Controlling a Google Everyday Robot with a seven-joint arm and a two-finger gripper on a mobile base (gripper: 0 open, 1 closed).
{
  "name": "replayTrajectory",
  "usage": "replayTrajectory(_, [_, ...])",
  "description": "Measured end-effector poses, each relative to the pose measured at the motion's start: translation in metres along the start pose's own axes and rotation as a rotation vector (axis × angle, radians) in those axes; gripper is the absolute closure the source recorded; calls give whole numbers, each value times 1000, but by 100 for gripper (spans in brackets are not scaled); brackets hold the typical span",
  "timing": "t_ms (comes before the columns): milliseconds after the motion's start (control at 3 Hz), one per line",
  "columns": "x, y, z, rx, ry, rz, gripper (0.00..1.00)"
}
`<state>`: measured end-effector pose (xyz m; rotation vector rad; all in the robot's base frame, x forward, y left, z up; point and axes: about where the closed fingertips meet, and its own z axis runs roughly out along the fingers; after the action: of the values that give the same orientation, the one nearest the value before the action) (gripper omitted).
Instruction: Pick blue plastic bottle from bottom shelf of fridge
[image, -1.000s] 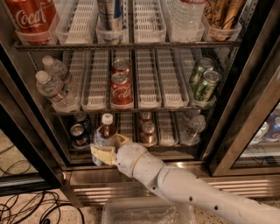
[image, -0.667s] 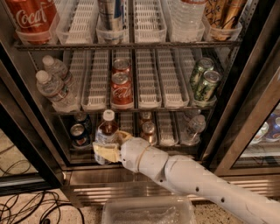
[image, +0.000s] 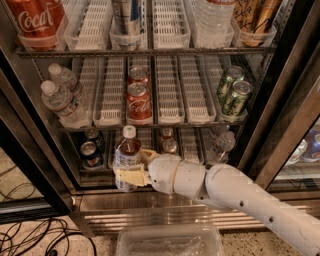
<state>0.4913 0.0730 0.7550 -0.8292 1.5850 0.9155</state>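
The blue plastic bottle (image: 126, 159) has a white cap, dark reddish-brown liquid and a pale label. It is held upright at the front of the bottom shelf (image: 165, 186) of the fridge (image: 30, 125), in the second lane from the left. My gripper (image: 131, 169) reaches in from the right on a white arm. Its cream fingers (image: 129, 177) are closed around the bottle's labelled lower half. The bottle's base is at the steel front edge.
A dark blue soda can (image: 91, 154) stands just left of the bottle. A brown can (image: 169, 145) and a clear water bottle (image: 221, 145) stand to the right. Red cola cans (image: 138, 102) stand in the rack above. A clear plastic bin (image: 170, 241) sits on the floor below.
The bottle and my gripper have come forward and slightly right toward the shelf's front edge. The arm has drawn back with them.
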Motion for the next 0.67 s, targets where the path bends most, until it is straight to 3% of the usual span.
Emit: replayTrajectory(667, [-6, 14, -32, -120, 30, -24, 100])
